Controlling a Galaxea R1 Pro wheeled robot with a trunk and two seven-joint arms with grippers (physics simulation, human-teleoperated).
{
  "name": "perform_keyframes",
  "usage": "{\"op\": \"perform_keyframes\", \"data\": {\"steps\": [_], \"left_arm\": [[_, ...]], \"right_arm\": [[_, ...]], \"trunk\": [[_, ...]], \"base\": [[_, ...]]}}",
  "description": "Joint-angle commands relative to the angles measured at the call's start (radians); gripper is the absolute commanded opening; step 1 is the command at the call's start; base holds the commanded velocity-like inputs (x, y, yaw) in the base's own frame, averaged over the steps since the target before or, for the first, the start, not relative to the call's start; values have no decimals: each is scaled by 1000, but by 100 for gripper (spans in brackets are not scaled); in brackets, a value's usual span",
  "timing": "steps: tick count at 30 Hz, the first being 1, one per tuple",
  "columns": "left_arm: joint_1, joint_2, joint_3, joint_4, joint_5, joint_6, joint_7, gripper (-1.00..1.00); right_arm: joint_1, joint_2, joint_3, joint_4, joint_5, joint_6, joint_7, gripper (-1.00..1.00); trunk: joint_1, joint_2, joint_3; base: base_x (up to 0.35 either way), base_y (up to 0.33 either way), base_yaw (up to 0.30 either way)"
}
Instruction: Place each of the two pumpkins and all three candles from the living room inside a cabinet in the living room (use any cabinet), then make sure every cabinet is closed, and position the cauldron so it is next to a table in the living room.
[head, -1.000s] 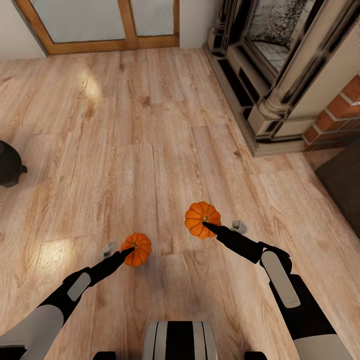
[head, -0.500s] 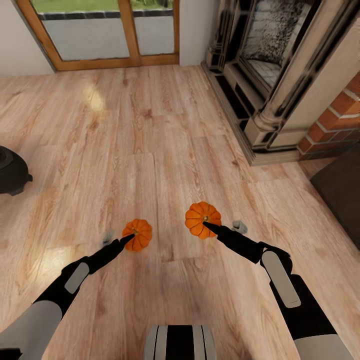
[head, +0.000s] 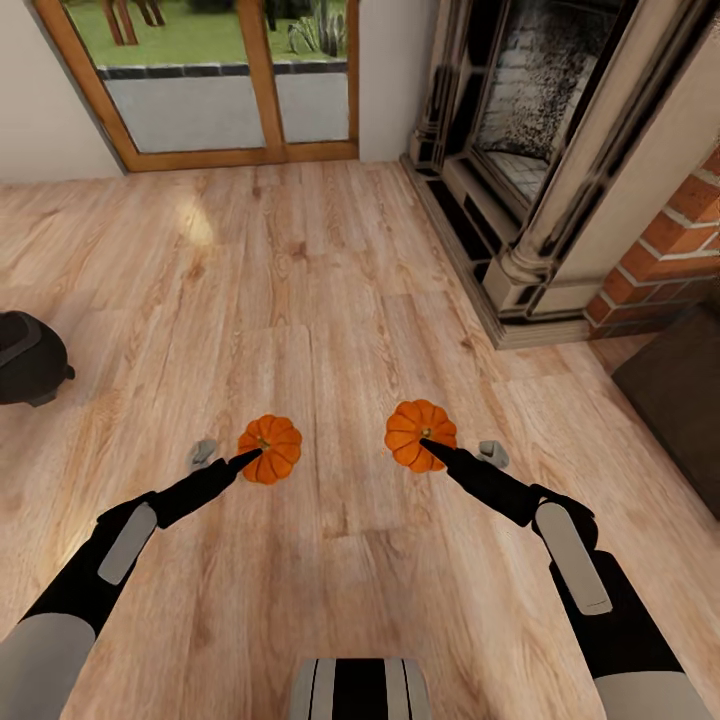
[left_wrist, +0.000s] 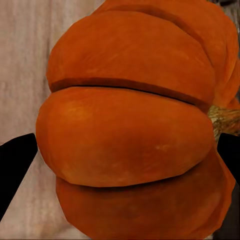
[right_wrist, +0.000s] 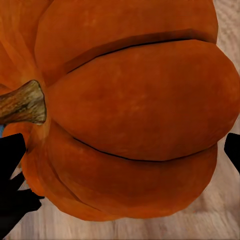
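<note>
Two orange pumpkins are held over the plank floor in front of me. My left gripper (head: 248, 459) is shut on the smaller pumpkin (head: 271, 448), whose ribbed side (left_wrist: 130, 125) sits between the black fingers (left_wrist: 15, 165). My right gripper (head: 432, 452) is shut on the larger pumpkin (head: 420, 433), with its stem (right_wrist: 22, 102) beside one finger (right_wrist: 12, 175). The black cauldron (head: 30, 358) stands on the floor at the far left. A dark brown cabinet (head: 680, 395) shows at the right edge. The candles and the table are out of view.
An ornate fireplace (head: 530, 150) with red brick (head: 680, 250) beside it fills the right side. Wood-framed glass doors (head: 200, 90) close off the far wall. Light wood floor (head: 300, 260) stretches between me and the doors.
The camera has moved, so floor, doors and cauldron sit lower in the picture. The left gripper has carried its pumpkin forward, now level with the right one. Both stay gripped.
</note>
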Motion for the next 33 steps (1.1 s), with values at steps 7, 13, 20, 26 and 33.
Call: {"op": "perform_keyframes", "data": {"steps": [7,13,20,26,33], "left_arm": [[31,6,4,-82,10,54,6,-100],[32,5,2,-96,13,63,7,-100],[32,5,2,-104,14,66,7,-100],[32,5,2,-105,13,66,8,-100],[32,6,2,-106,13,66,7,-100]], "right_arm": [[0,1,-6,0,2,0,2,-100],[0,1,-6,0,2,0,1,-100],[0,2,-7,0,2,0,0,-100],[0,2,-7,0,1,0,0,-100],[0,2,-6,0,1,0,1,-100]], "trunk": [[-3,1,27],[-6,3,50],[-9,4,77],[-12,6,100],[-15,8,127]], "base": [[0,0,0],[0,0,0],[0,0,0],[0,0,0],[0,0,0]]}}
